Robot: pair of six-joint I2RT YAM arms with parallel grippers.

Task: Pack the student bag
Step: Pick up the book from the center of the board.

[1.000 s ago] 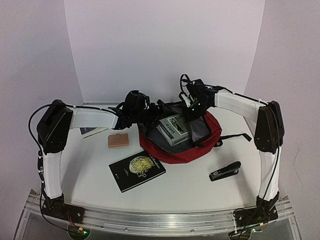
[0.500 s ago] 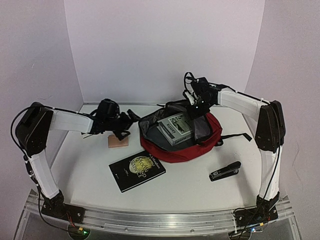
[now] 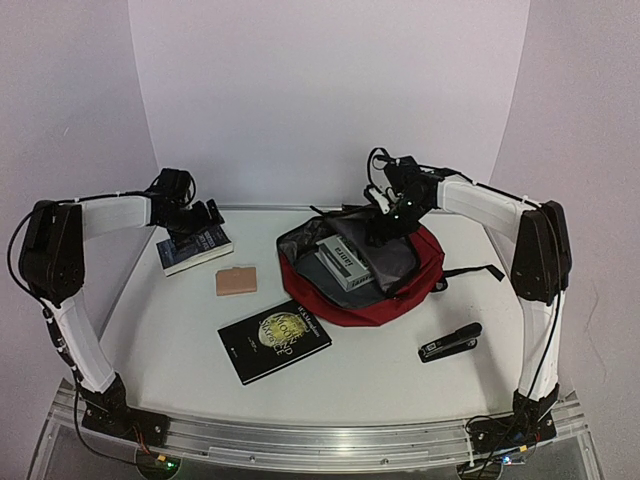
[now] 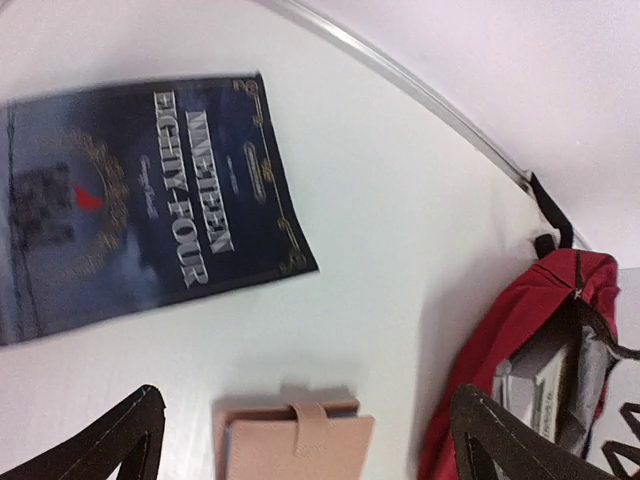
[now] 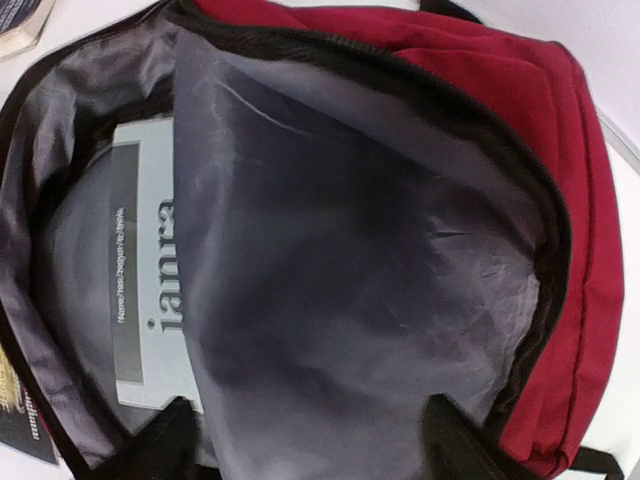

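Left gripper [image 3: 198, 220], jaws wide, empty; dark blue paperback book [image 4: 130, 190] just ahead of it, probably the next pick. Right gripper [image 5: 310, 445], jaws parted, empty, over the gaping dark red fabric backpack [image 3: 400, 300]. Grey-covered book [image 5: 140, 280] lies inside, beneath it.

White table [image 3: 380, 375], four loose items on it. Far left: a navy book [image 3: 195, 248], flat, silvery-white title reading NINETEEN EIGHTY-FOUR. Near it but not touching, a tan wallet [image 3: 236, 281] with a tab closure. Closer in, a black book [image 3: 274, 341] with gold lettering, lying skewed. Black stapler [image 3: 450, 342] at near right, well apart from the rest.
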